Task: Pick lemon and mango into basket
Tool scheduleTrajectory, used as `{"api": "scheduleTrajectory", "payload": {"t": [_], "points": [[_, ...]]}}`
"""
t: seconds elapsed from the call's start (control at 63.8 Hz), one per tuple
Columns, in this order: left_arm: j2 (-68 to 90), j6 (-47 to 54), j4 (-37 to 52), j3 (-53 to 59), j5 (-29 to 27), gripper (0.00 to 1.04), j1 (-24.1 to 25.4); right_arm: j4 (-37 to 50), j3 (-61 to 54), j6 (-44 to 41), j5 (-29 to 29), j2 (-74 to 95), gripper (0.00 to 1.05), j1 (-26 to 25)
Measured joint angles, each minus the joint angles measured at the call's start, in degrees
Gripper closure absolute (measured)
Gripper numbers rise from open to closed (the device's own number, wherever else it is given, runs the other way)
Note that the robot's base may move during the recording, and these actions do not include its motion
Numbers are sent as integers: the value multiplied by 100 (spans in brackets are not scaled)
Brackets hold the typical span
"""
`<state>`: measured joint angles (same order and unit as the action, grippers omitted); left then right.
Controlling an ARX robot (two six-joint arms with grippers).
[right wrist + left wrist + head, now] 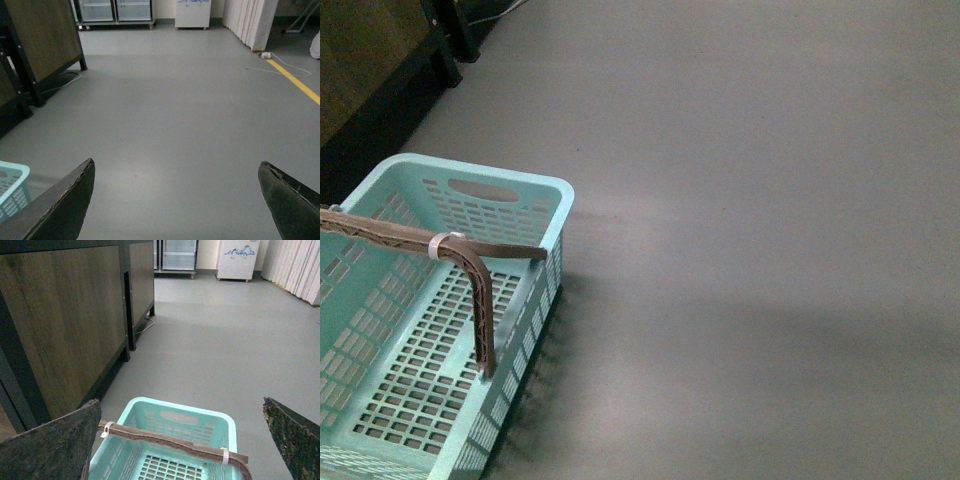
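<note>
On the grey floor (770, 200): the basket (490, 215) sits at the robot's left side, low in the front view.
Basket look: pale teal plastic, shaped like a box with round corners. It has rows of little slots in its sides and bottom, and one long hole for a hand in the far wall.
Handle (482, 300): brown and ribbed, bent at a corner, reaching across the open top of the basket.
White tie (444, 245): wrapped round the handle near the bend.
Left claw (181, 401): two dark, rough fingers (50, 450) spread wide apart, gripping nothing. The basket shows right under the gap.
Right claw (176, 162): its dark fingers (290, 200) are spread wide too, gripping nothing, over bare floor. A corner of the basket peeks in at the picture edge.
Floor feel: smooth, flat and a bit shiny.
Cupboards (65, 315): brown wood panels in black frames, standing near the basket.
Far off: a white box (235, 257) with a blue picture, pale curtains (300, 270), a yellow line (300, 85) on the floor and a white cord (277, 62).
</note>
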<state>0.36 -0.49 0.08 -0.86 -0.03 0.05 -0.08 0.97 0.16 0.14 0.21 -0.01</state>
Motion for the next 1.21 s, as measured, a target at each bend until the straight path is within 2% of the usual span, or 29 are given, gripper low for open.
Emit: {"api": "scheduleTrajectory", "payload": {"t": [0.596,0.627,0.658,0.69,0.737,0.784,0.862,0.956,1.05,1.207], "points": [[9,-4,-15,-4,-4,7,-4,0,2,0,0,0,9,0],[177,-299,-415,-146,-385,7,-107,0,0,-2,0,0,9,0],[669,-1021,-1272,-505,-951,7,-328,0,2,0,2,0,9,0],[1097,-1580,-1808,-752,-1250,7,-420,0,0,0,0,0,9,0],[1626,-2413,-2321,-973,-1366,7,-474,0,2,0,-4,2,9,0],[1937,-3246,-2363,-1019,-1338,7,-487,0,2,0,0,0,9,0],[2302,-4168,-2092,-1082,-1102,7,-431,0,2,0,0,0,9,0],[2846,-4798,-1534,-1156,-857,7,-260,0,2,0,-2,0,9,0],[3783,-5261,-710,-1200,-586,7,-122,0,2,0,-2,0,9,0],[5604,-5792,678,-1443,-555,7,-105,0,2,0,-2,0,9,0]]}}
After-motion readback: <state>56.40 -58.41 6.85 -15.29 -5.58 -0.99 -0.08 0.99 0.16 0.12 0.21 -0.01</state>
